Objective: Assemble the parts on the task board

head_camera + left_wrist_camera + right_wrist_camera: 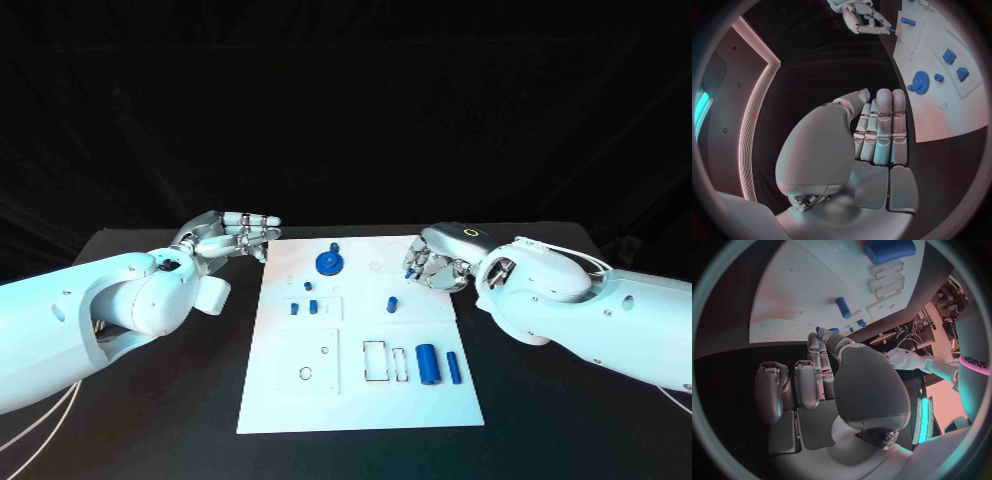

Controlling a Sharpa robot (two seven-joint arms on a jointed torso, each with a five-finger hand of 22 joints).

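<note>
Black surface carries the white board (361,400); my right robot hand (440,262) pinches a blue part (889,30), left robot hand (231,238) holds nothing, fingers straight; next, seat it.

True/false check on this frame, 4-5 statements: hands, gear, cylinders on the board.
1. The right hand pinches a small blue part. True.
2. The left hand holds the blue gear. False: the gear lies on the task board, and the left hand holds nothing.
3. The thick blue cylinder lies beside a thinner blue pin on the board's near right part. True.
4. The gear sits at the board's near edge. False: it is at the far end.
5. The left hand is over the middle of the board. False: it is by the far left corner, off the board.
</note>
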